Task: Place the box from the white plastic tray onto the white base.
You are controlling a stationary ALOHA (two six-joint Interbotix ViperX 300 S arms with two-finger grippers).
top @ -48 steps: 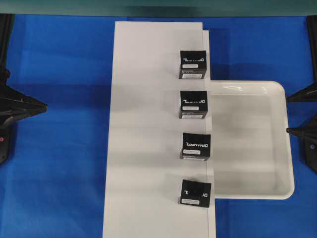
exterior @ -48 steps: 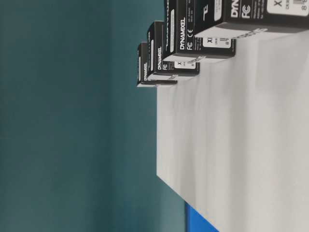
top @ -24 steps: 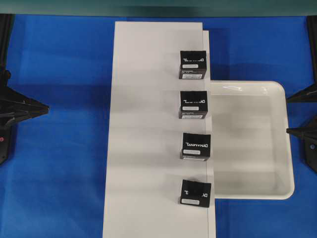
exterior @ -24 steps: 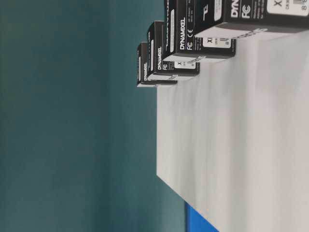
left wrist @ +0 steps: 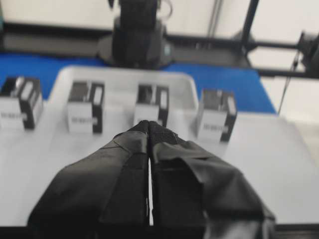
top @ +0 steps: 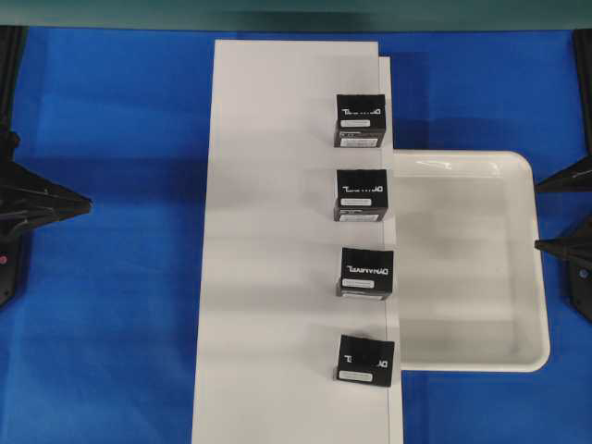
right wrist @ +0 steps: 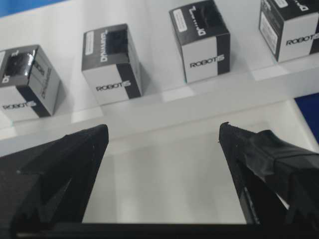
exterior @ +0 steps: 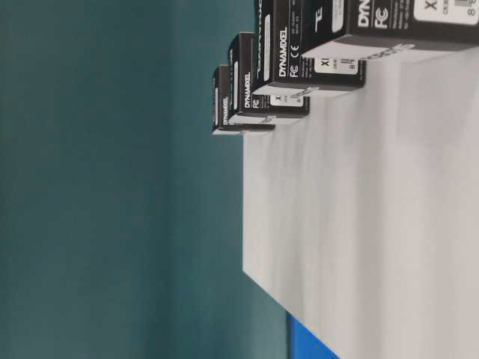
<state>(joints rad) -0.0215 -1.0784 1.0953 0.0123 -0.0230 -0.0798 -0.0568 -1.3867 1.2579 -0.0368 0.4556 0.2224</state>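
Observation:
The box [top: 364, 359], black with a white label strip and a nearly plain top, stands on the white base [top: 277, 231] at its near right edge. In the right wrist view the box [right wrist: 27, 82] is the leftmost of the row. The white plastic tray [top: 462, 158] lies right of the base and holds nothing. My right gripper [top: 538, 215] hangs open at the tray's right rim, and its jaws [right wrist: 163, 132] frame bare tray floor [right wrist: 164, 189]. My left gripper [top: 86, 204] is shut and empty, off the base's left side, pointing at the row from across the base [left wrist: 149, 124].
Three other black boxes with wide white lettering [top: 360, 120] [top: 360, 195] [top: 366, 273] stand in line along the base's right edge. Blue cloth [top: 111, 324] covers the table around base and tray. The other arm's dark base [left wrist: 139, 30] stands behind the tray.
The left gripper has dipped very slightly; boxes, tray and right gripper have not moved.

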